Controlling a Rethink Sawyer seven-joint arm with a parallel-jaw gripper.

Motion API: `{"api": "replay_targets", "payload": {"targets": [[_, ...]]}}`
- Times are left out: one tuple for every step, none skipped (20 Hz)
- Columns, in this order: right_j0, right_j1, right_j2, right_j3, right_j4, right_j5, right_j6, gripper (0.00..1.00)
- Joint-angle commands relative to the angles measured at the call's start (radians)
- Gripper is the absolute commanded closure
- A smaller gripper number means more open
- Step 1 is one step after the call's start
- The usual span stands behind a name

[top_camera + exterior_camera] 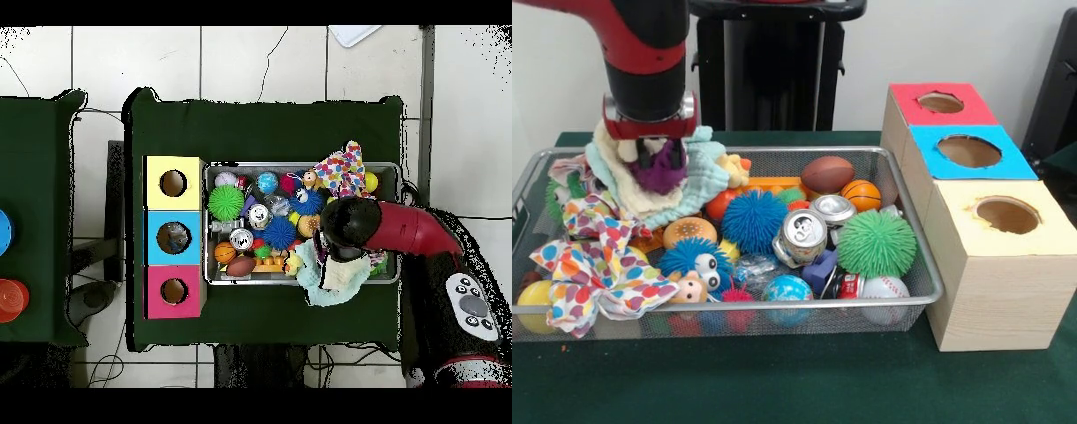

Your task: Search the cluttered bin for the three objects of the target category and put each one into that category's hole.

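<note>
Bin (914, 291) long axis left-right in front view; red-topped hole (941, 102) faces up.

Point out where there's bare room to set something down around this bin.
Bare green table runs along the bin's near rim and before the yellow-topped box. Inside the bin it is crowded: balls, cans and cloths cover the mesh, and the gripper hangs over the cloth pile.

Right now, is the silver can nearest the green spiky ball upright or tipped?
Tipped: the can lies on its side, its lid facing the front camera, beside the green spiky ball.
</note>
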Motion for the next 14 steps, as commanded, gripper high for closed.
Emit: {"api": "replay_targets", "payload": {"targets": [[-0.008, 0.054, 0.137, -0.056, -0.085, -0.053, -0.205, 0.00], [-0.010, 0.052, 0.137, -0.053, -0.089, -0.059, -0.198, 0.00], [-0.010, 0.050, 0.137, -0.052, -0.096, -0.068, -0.192, 0.00], [-0.011, 0.047, 0.136, -0.049, -0.103, -0.072, -0.189, 0.00], [-0.011, 0.043, 0.135, -0.046, -0.111, -0.077, -0.186, 0.00], [-0.016, 0.041, 0.137, -0.043, -0.118, -0.083, -0.188, 0.00], [-0.017, 0.040, 0.138, -0.043, -0.125, -0.087, -0.187, 0.00], [-0.022, 0.039, 0.143, -0.039, -0.130, -0.095, -0.187, 0.00], [-0.024, 0.040, 0.146, -0.040, -0.135, -0.101, -0.183, 0.00], [-0.025, 0.042, 0.149, -0.041, -0.140, -0.107, -0.179, 0.00], [-0.028, 0.043, 0.153, -0.039, -0.140, -0.111, -0.173, 0.00], [-0.029, 0.044, 0.154, -0.038, -0.144, -0.114, -0.168, 0.00], [-0.028, 0.043, 0.155, -0.037, -0.147, -0.113, -0.163, 0.00], [-0.026, 0.040, 0.157, -0.036, -0.147, -0.111, -0.158, 0.00]]}}
